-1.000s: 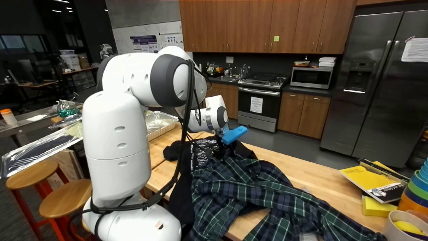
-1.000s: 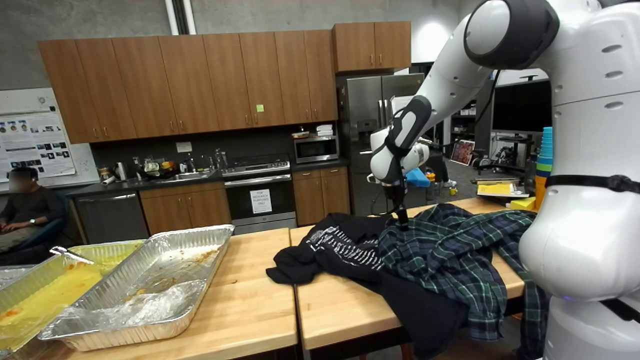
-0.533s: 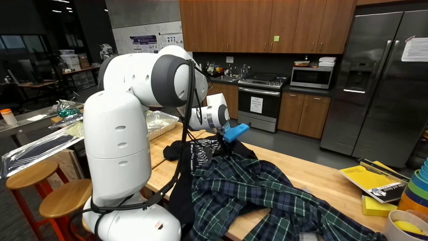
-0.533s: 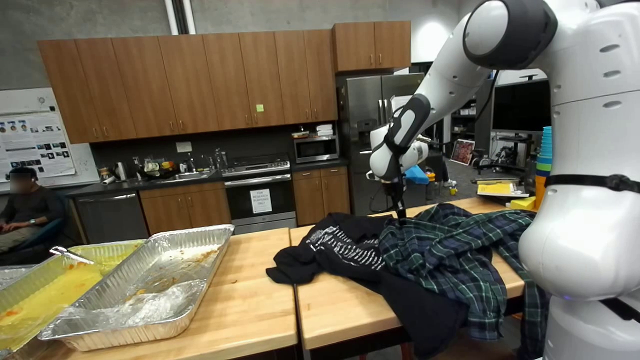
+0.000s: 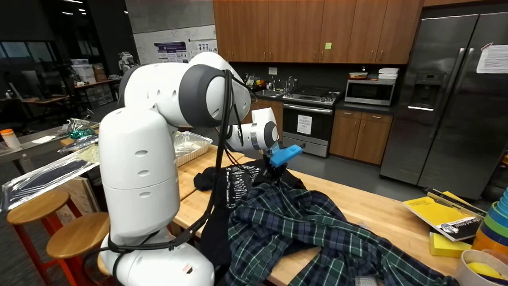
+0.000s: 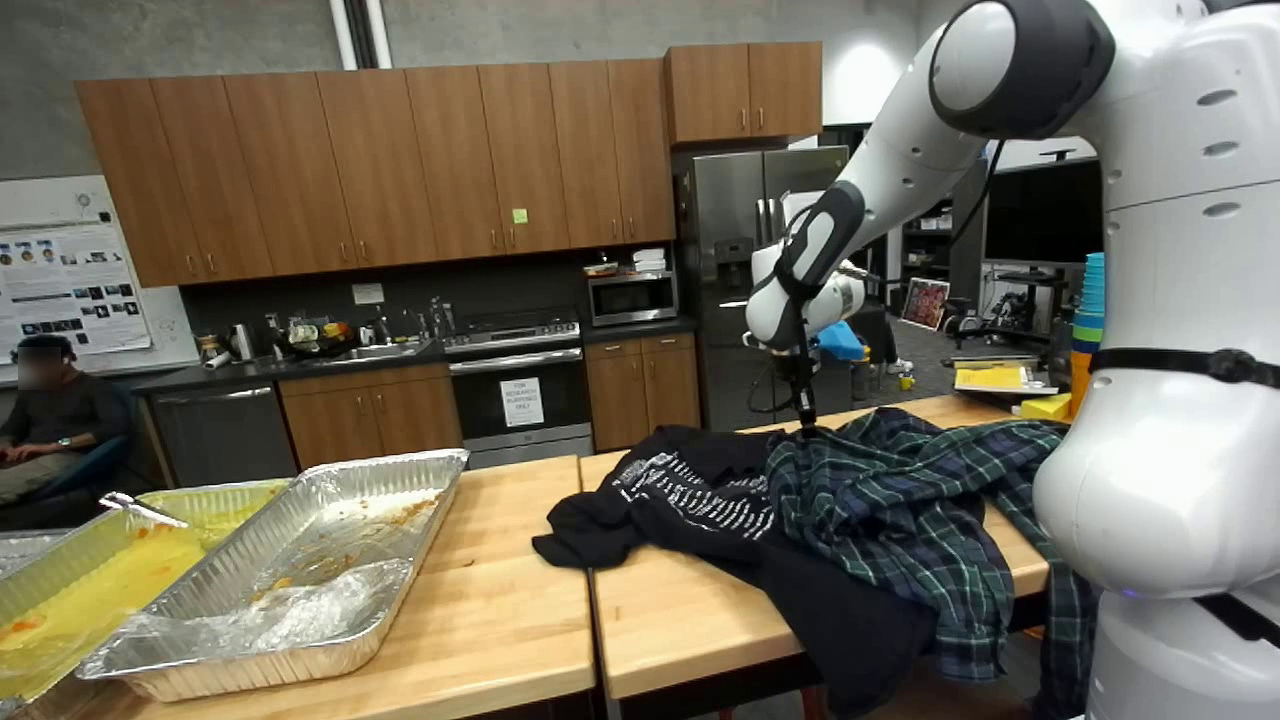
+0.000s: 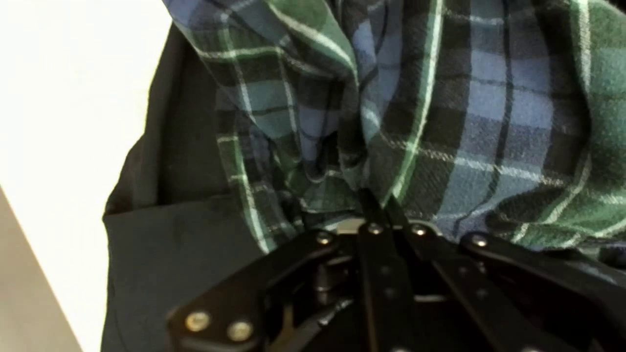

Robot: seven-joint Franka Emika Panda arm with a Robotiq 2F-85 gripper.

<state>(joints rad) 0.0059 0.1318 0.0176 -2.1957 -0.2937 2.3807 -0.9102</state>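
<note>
A green and navy plaid shirt (image 5: 317,226) lies crumpled on the wooden table, over a black printed garment (image 6: 700,505). Both hang partly off the table's near side. My gripper (image 7: 378,194) points down at the shirt, its fingertips drawn close together on a fold. Around the tips the plaid cloth (image 7: 494,112) bunches into creases; how much fabric sits between them is hidden. In both exterior views the gripper (image 6: 807,430) meets the shirt at its far upper edge, beside the black garment. A blue part (image 5: 285,155) is mounted above the fingers.
Foil trays, including a large one (image 6: 330,560) with food remains, stand on the adjoining table. Yellow notebooks (image 5: 440,210), stacked coloured cups (image 5: 498,226) and a pale bin (image 5: 480,268) are at the table's other end. Two stools (image 5: 79,234) stand beside the robot base.
The fingers have closed on the plaid cloth. The wrist has risen slightly and shifted right in both exterior views, and the shirt's left edge has been drawn along with it.
</note>
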